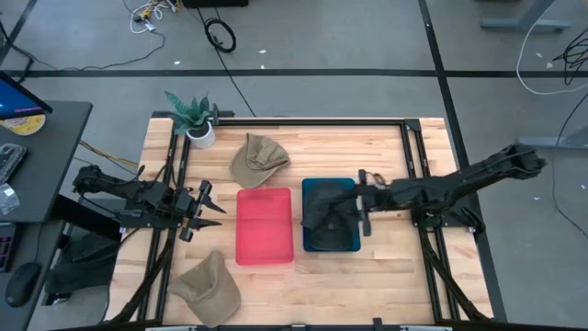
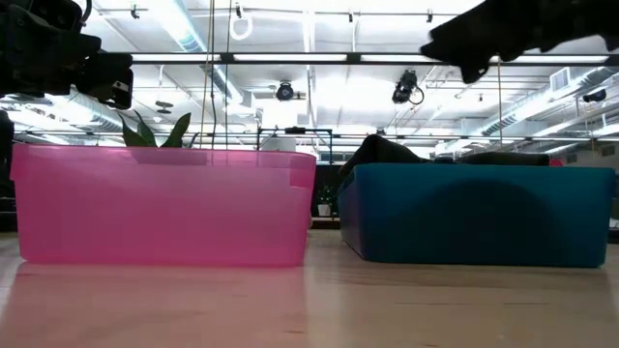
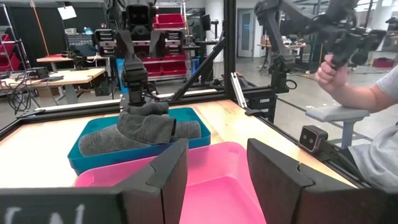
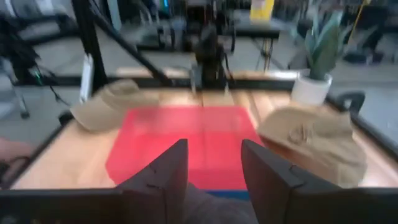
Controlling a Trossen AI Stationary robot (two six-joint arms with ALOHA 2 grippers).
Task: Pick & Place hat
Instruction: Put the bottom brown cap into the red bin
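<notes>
Workshop floor w/ cables around a pale wooden bench (image 1: 386, 276). Pink plastic bin (image 1: 265, 225) and teal plastic bin (image 1: 331, 215) sit side by side mid-bench, prob. as drop targets. Dark grey fabric hat (image 1: 323, 216) lies in the teal bin; right gripper (image 1: 365, 204) is above it, jaws parted, released. Two khaki cloth caps wait: one (image 1: 257, 159) nr far edge, one (image 1: 208, 287) nr front edge. Left gripper (image 1: 207, 213) is beside the pink bin, jaws parted, empty. No legible writing.

Pink bin (image 1: 265, 225) is empty inside, open from above. Blue bin (image 1: 331, 216) just beside it is filled w/ a dark hat (image 1: 323, 213), right gripper (image 1: 365, 202) over its edge. Tan hats (image 1: 258, 158) (image 1: 208, 287) sit far and near of the pink bin; plant (image 1: 195, 118) blocks far-left corner. Left gripper (image 1: 204, 209) hangs left of the pink bin.
</notes>
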